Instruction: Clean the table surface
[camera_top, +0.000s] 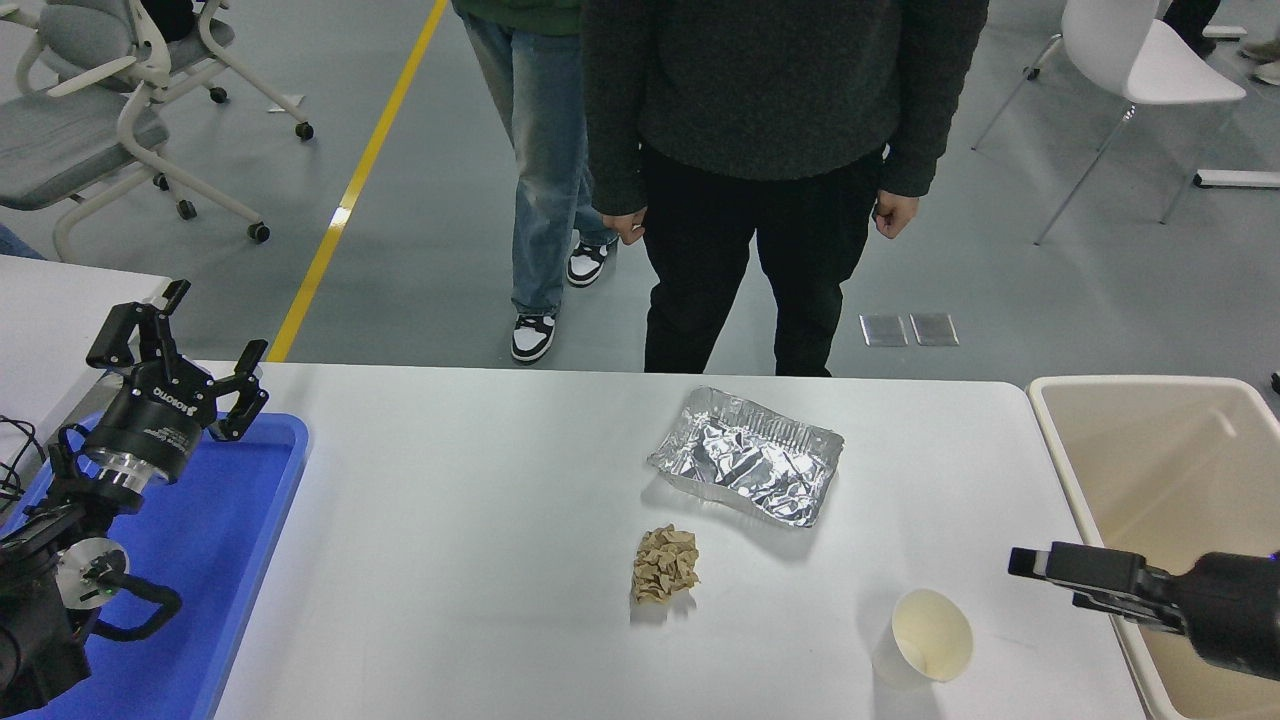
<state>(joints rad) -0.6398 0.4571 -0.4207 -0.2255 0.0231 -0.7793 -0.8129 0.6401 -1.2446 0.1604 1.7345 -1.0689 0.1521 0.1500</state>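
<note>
A: Status on the right gripper (1030, 563)?

B: I saw it side-on over the table surface (480, 540) beside the beige bin (1150, 450). Couldn't tell how wide the fingers were; it held nothing.

A: Clutter?

B: Foil tray (745, 468), crumpled brown paper (665, 565), paper cup (930, 637) near the gripper. Left gripper (185, 345) sat spread above the blue tray (230, 560).

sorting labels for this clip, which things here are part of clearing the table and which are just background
Part of the job:
table surface
foil tray
crumpled brown paper
paper cup
beige bin
right gripper

Just around:
blue tray
left gripper, parked
person
chairs
</note>
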